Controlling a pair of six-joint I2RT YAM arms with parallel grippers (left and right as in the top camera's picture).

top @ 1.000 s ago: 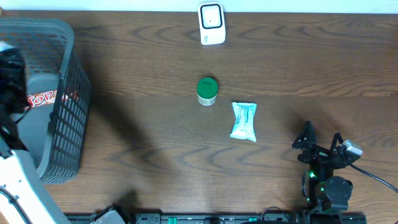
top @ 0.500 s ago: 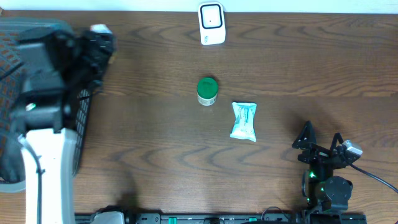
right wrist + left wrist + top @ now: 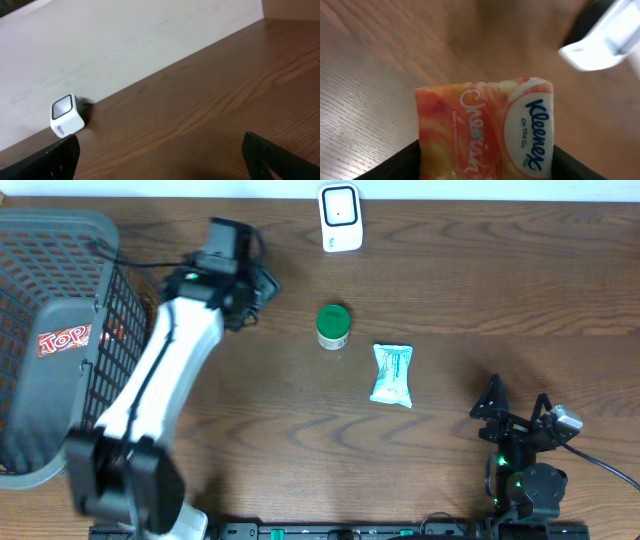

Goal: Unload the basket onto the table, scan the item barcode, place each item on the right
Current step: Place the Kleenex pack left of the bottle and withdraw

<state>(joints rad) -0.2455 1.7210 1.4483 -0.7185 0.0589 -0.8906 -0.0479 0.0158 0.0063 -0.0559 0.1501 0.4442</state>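
An orange Kleenex tissue pack (image 3: 485, 130) fills the left wrist view, and my left gripper (image 3: 485, 167) is shut on it, a dark finger on either side. From overhead, the left gripper (image 3: 255, 285) hangs over the table left of the white barcode scanner (image 3: 340, 218); the pack is hidden under the wrist there. The scanner shows as a blurred white shape (image 3: 605, 40) ahead and to the right of the pack. My right gripper (image 3: 515, 408) rests open at the near right, holding nothing; its camera sees the scanner (image 3: 66, 116) far off by the wall.
A grey mesh basket (image 3: 100, 240) at the far left holds a red "Top" pack (image 3: 62, 340). A green-lidded jar (image 3: 333, 326) and a white-and-teal packet (image 3: 391, 374) lie mid-table, between the two grippers.
My left arm has swung out of the basket and rightward over the table, carrying the tissue pack toward the scanner. The right arm has not moved.
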